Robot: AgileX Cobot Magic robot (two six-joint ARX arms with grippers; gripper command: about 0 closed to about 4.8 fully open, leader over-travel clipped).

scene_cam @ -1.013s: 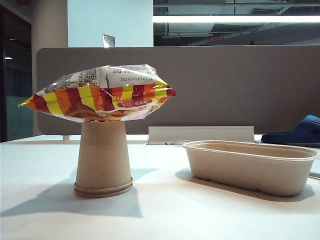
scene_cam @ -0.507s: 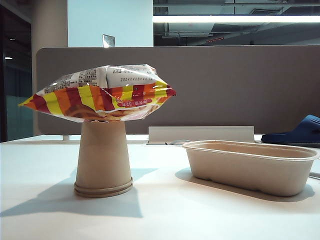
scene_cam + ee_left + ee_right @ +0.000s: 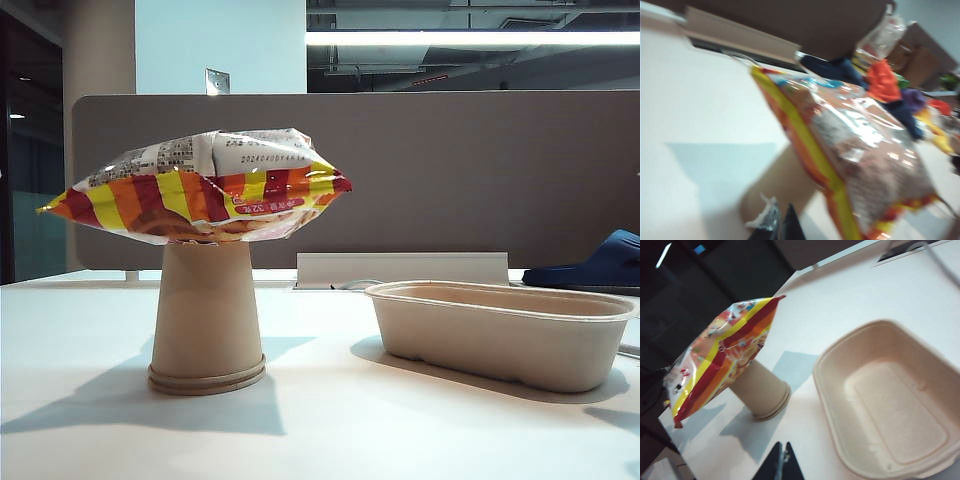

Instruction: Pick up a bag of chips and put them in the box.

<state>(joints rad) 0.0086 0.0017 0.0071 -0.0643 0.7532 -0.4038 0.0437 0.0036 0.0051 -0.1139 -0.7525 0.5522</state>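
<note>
On white tabletop [image 3: 330, 420], before grey partition [image 3: 450, 170]: bag of chips [image 3: 200, 187] atop inverted cup [image 3: 207, 320]; box [image 3: 500, 330] beside; left hand [image 3: 782, 227] and right hand [image 3: 780, 465] closed, empty, near camera.

Your left wrist view is smeared: the bag of chips [image 3: 855, 165] is blurred, but its whole shape shows. Both the left gripper [image 3: 782, 227] and the right gripper [image 3: 781, 465] are cut off at the frame edge.

A white surface [image 3: 330, 420] runs back to a grey-brown partition panel [image 3: 450, 180]. Above the panel a long ceiling light [image 3: 470, 38] glows under dark beams, beside a pale blue wall [image 3: 220, 45]. A dark window [image 3: 30, 150] lies far left.
</note>
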